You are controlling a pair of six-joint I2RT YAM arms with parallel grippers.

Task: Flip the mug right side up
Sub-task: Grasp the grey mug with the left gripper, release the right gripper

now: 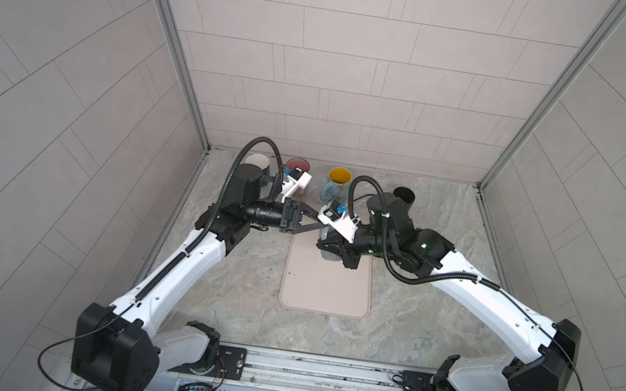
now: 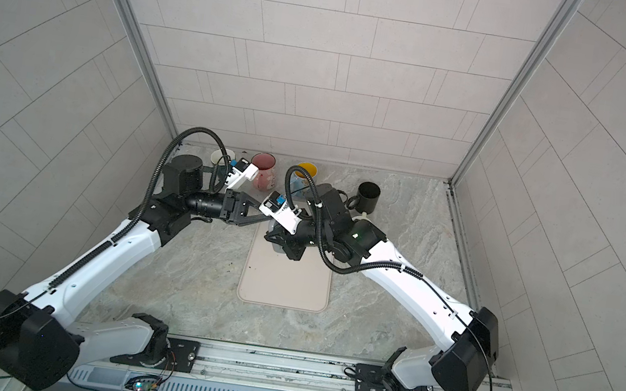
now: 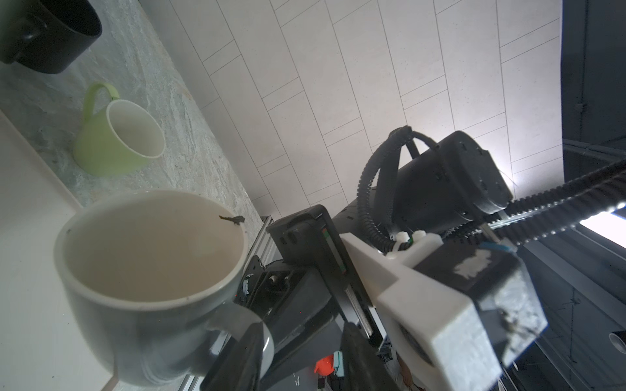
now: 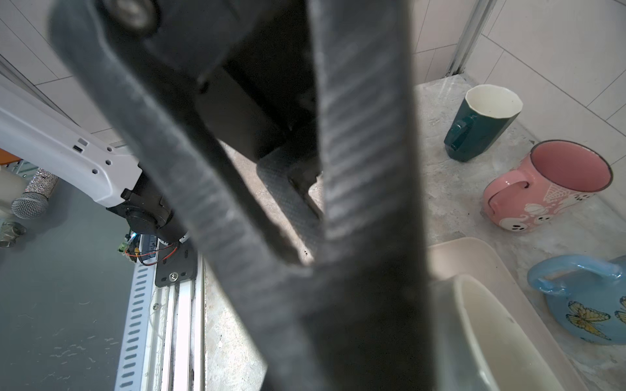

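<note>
The mug [image 3: 101, 315] is grey with a cream inside and sits tilted over the far end of the beige mat [image 1: 324, 290]. In both top views only a sliver of the mug [image 1: 325, 254] shows under my right gripper [image 1: 333, 248], which is shut on it at the handle side. My left gripper [image 3: 301, 326] comes in from the left with its jaws apart. One of its fingers [image 3: 237, 355] lies against the mug's handle [image 3: 237, 313], and nothing is pinched between them. In the right wrist view a left finger [image 4: 366, 169] hides my own jaws, and the mug's rim [image 4: 474, 338] shows beside it.
Upright mugs stand along the back wall: dark teal [image 1: 259, 163], pink [image 1: 296, 167], blue with a yellow inside [image 1: 336, 185] and black [image 1: 404, 195]. A light green mug [image 3: 111, 142] stands near the black one. The two wrists nearly touch above the mat.
</note>
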